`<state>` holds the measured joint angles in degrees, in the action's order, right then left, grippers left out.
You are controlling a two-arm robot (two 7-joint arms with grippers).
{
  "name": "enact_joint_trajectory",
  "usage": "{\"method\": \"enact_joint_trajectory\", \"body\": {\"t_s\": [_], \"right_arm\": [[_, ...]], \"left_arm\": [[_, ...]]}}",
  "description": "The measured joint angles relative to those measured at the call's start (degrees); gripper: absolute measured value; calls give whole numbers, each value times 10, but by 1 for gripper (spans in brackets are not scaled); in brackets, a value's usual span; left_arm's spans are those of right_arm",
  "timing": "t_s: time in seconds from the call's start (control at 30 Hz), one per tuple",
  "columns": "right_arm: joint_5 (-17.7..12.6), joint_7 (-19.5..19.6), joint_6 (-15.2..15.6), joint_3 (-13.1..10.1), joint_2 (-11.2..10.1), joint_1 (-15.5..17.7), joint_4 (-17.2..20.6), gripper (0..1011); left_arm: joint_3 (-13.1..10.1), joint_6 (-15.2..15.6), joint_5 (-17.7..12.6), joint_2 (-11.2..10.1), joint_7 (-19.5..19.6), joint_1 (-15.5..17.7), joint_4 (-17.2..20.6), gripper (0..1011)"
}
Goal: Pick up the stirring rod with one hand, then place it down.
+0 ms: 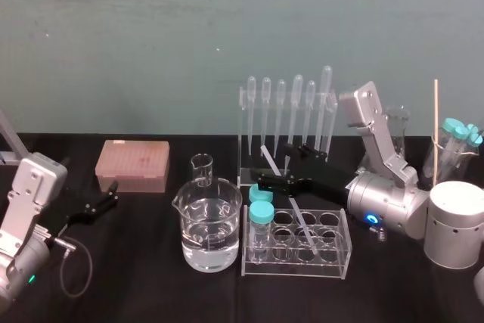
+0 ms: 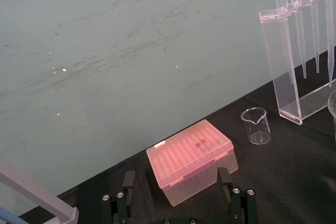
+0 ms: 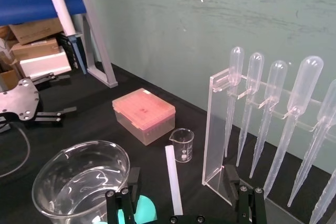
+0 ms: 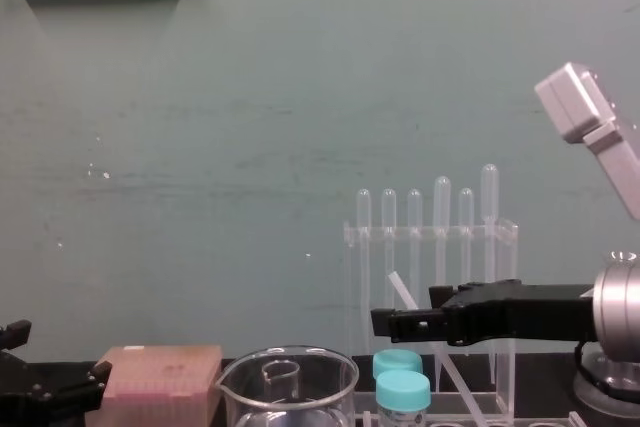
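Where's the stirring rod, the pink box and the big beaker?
stirring rod (image 3: 173,179), right wrist view, middle of its shaft.
pink box (image 1: 134,154), head view, top of its lid.
big beaker (image 1: 219,206), head view, glass wall above the water.

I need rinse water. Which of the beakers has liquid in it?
The large beaker beside the tube rack, part full of clear liquid; the small beaker behind it looks empty.

There are six pipettes, one pipette rack, at least three beakers, two teal-capped vials in the near tube rack, one pink tip box, one stirring rod, one wooden stick.
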<state>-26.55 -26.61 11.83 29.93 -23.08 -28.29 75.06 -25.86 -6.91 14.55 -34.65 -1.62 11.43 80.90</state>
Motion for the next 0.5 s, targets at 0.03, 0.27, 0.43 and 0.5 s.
{"method": "enact_joint_trajectory", "body": {"t_s": [0.03, 0.27, 0.43, 0.5], "right_arm": [[1, 0, 0, 0, 2, -1, -3, 1000], [5, -1, 0, 1, 5, -4, -9, 1000], [4, -1, -1, 1, 5, -3, -8, 1000], [4, -1, -1, 0, 4, -3, -7, 982]], "left_arm": [[0, 0, 0, 0, 0, 0, 0, 1000], [0, 0, 0, 0, 0, 0, 0, 1000], [0, 0, 0, 0, 0, 0, 0, 1000], [0, 0, 0, 0, 0, 0, 0, 1000]]}}
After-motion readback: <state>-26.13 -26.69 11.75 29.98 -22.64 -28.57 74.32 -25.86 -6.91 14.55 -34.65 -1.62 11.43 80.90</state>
